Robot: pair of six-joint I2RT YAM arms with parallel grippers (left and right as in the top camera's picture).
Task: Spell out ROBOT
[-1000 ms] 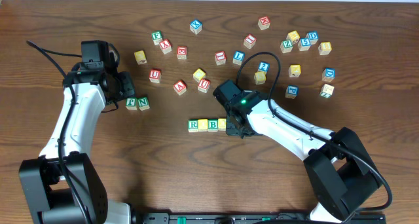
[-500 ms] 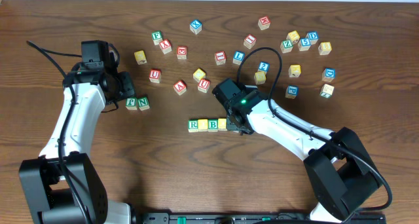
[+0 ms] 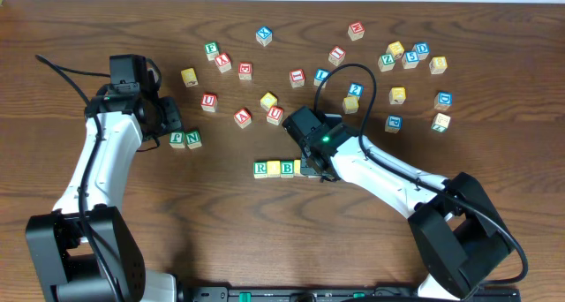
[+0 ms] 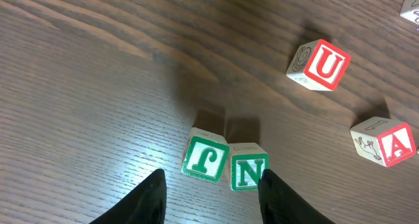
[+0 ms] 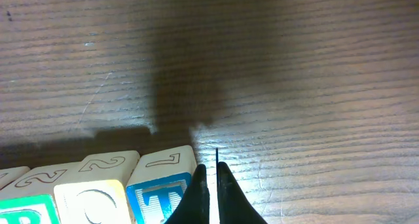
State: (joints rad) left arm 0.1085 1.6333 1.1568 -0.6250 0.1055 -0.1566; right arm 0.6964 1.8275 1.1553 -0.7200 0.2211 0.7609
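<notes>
The right gripper (image 5: 210, 175) has its two fingers pressed together on nothing. The tips are down at the table on the side of the blue-lettered T cube (image 5: 160, 192) that faces away from the row; whether they touch it or stand just beside it I cannot tell. Against the T's other side stands the second yellow-faced cube (image 5: 95, 199), then the green B (image 3: 288, 168), the first yellow-faced cube (image 3: 274, 168), and the green R (image 3: 261, 168) farthest from the T. From overhead the T is hidden under the gripper.

The word looks laid out, so the step is probably squaring up the T. Push low and at the middle of its side, along the row, slowly, and stop once the faces meet; an off-centre push could turn it. Then lift straight up.

The left gripper (image 3: 172, 118), well beyond the R end, is partly open and empty, with the J cube (image 4: 205, 160) and N cube (image 4: 249, 166) just ahead.

The table (image 5: 294, 86) is dark grained wood, with loose cubes scattered well behind the T. Little of the room shows.
</notes>
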